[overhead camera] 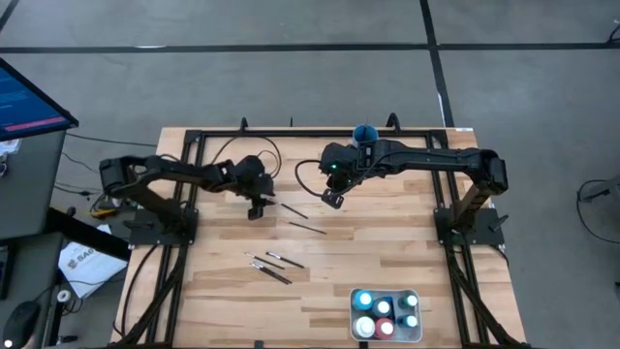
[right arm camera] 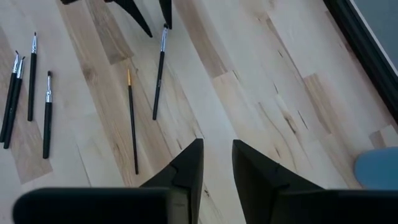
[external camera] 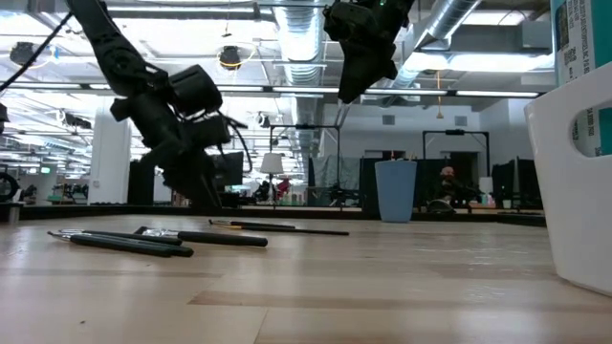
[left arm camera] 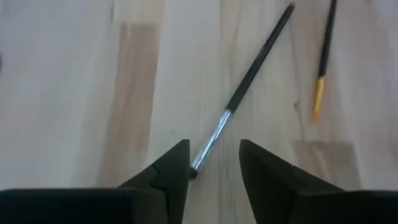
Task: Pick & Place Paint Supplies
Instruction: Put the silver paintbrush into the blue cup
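Two thin dark paintbrushes lie flat mid-table: one with a silver ferrule (left arm camera: 249,81) (overhead camera: 291,209), one with a yellow ferrule (left arm camera: 322,59) (overhead camera: 307,228). Several more brushes (overhead camera: 272,267) (right arm camera: 25,93) lie nearer the near edge. Paint bottles (overhead camera: 385,312) stand in the white tray (overhead camera: 353,315). My left gripper (left arm camera: 214,168) (overhead camera: 256,207) is low at the table, open, fingers on either side of the silver-ferrule brush's bristle end. My right gripper (right arm camera: 217,162) (overhead camera: 332,200) hangs high above the table (external camera: 349,91), open by a narrow gap and empty. My left gripper straddles the bristle end (left arm camera: 194,169) of the silver-ferrule brush, coming from above at a slant, fingers across the brush. The tip lies right beside one finger (left arm camera: 177,168); I cannot tell whether it touches. The brush lies flat on the table.
The blue cup (overhead camera: 365,133) (external camera: 395,189) stands at the table's far edge, behind my right arm. The tray sits at the near right (external camera: 574,191). A black frame runs around the table's edges. Bare wood lies between the two middle brushes and the tray.
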Action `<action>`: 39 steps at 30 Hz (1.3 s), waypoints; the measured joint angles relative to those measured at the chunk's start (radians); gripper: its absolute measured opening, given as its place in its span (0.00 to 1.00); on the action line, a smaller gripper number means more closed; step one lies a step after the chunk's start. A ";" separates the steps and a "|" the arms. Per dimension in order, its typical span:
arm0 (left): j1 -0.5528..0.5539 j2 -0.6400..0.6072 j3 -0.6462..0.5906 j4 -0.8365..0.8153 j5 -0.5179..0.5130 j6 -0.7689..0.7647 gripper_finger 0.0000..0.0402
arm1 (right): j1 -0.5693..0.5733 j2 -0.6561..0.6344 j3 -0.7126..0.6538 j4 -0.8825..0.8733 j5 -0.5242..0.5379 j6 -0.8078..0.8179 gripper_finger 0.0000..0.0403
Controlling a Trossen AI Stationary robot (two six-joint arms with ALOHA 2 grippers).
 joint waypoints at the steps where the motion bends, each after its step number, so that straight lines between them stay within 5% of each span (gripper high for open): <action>1: 0.004 0.011 0.000 0.000 0.000 -0.002 0.33 | 0.000 0.000 0.000 0.000 0.000 0.000 0.19; 18: -0.017 0.126 0.009 0.029 -0.019 0.030 0.25 | 0.000 0.000 0.000 0.000 0.000 0.003 0.19; 25: -0.022 0.119 0.007 0.029 -0.041 -0.083 0.03 | 0.001 0.000 0.000 0.000 -0.002 0.003 0.19; 39: -0.191 0.027 0.086 0.005 -0.066 -0.263 0.00 | 0.052 -0.046 0.000 0.023 -0.002 0.040 0.19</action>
